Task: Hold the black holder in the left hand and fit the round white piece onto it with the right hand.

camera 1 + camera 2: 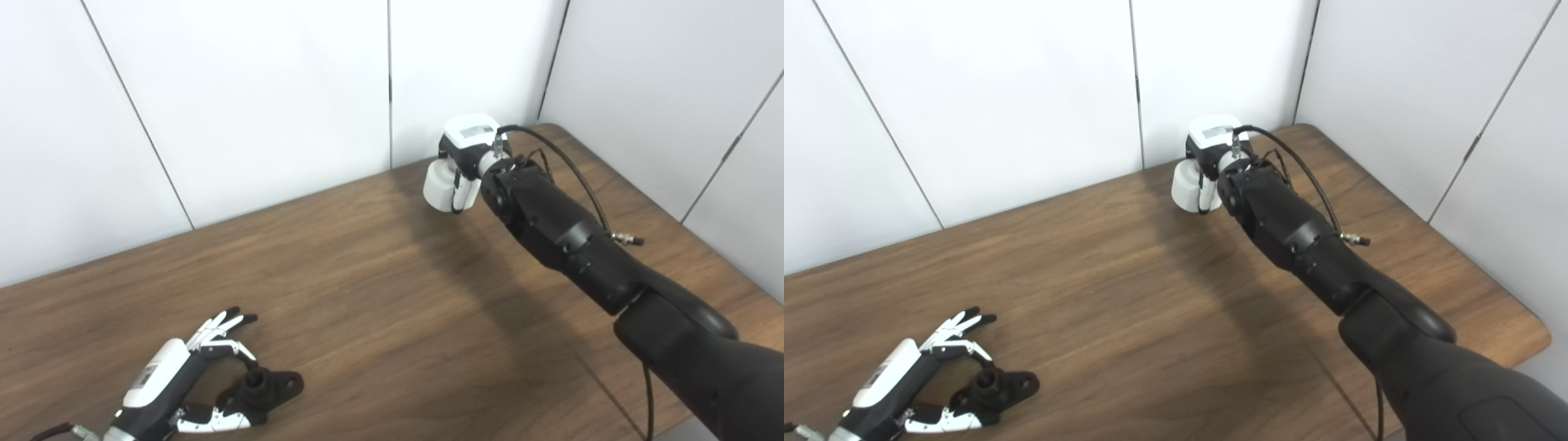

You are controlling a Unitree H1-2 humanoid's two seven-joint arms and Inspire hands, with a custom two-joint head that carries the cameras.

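The black holder (268,389) lies flat on the wooden table (380,294) at the near left, a flat plate with a short round post. My left hand (184,383) holds it, gripped between the index finger and the thumb. My right hand (463,160) is at the far side of the table near the wall, shut on the round white piece (440,184), a white cylinder held just above the tabletop. The holder also shows in the right eye view (995,387), as does the white piece (1186,185).
White wall panels (245,92) stand right behind the table's far edge. The table's right edge (1507,294) runs close to my right forearm (563,239). A black cable (569,165) loops off the right wrist.
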